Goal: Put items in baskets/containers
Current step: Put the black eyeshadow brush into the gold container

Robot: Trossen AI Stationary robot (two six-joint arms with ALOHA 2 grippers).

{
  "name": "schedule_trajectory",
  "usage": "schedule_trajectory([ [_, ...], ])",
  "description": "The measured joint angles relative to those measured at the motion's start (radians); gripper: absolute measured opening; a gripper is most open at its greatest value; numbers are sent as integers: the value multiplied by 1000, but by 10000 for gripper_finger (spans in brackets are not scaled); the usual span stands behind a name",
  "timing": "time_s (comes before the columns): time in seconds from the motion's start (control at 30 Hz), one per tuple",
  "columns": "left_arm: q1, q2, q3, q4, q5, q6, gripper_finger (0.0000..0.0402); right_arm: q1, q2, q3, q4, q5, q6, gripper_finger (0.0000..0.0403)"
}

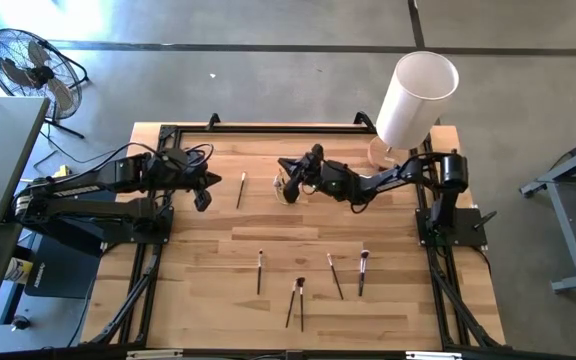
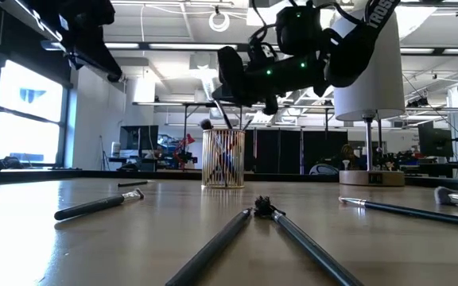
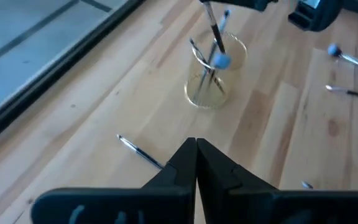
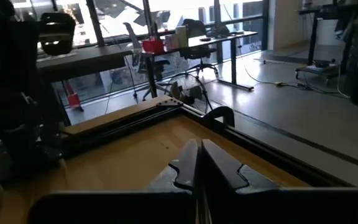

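Note:
The clear yellowish cup [image 1: 289, 190] [image 2: 223, 159] [image 3: 215, 78] stands upright on the table's far middle, with several makeup brushes leaning inside it. My right gripper [image 1: 288, 172] [image 2: 230, 86] [image 4: 199, 155] hovers right over the cup, shut on one brush. My left gripper [image 1: 204, 198] [image 3: 196, 146] is shut and empty, above the table left of the cup. One brush [image 1: 241, 190] [image 3: 138, 151] lies flat between the left gripper and the cup. Several more lie toward the near edge [image 1: 259, 271] [image 1: 296, 300] [image 1: 335, 276] [image 1: 362, 270]. My right gripper pinches a brush's thin handle near its upper end, fingers level and reaching from the table's right. The stick [image 3: 211, 28] hangs nearly upright below them, its lower end inside the cup. My own fingers hide the contact; only a thin line [image 4: 197, 202] shows in their gap.
A big white cylinder [image 1: 415, 98] [image 2: 368, 79] on a round wooden base stands at the far right corner, close behind the right arm. Two brushes lie in a narrow V near the near edge [image 2: 261, 210]. A black frame [image 1: 268, 127] runs along the table's far edge. A floor fan [image 1: 28, 65] stands off the table.

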Motion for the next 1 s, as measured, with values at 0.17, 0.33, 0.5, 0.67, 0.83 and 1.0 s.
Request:
schedule_trajectory([
  [0.17, 0, 0, 0, 47, -2, -1, 56, -1, -5, 1, -24, -8, 3, 53],
  [0.33, 0, 23, 1, 90, -25, -32, 129, 1, -58, 1, -92, -16, -10, 91],
  [0.5, 0, 65, 1, 137, -71, -114, 173, 13, -212, 1, -350, -21, -68, 113],
  [0.67, 0, 185, 18, 190, -184, -133, 181, 38, -428, 1, -752, -12, -15, 104],
  [0.83, 56, 379, 102, 175, -267, -187, 182, 62, -628, 1, -1239, 61, 273, 75],
  [1.0, 209, 599, 221, 12, -142, -337, 182, 73, -741, 1, -1567, 46, 439, 46],
])
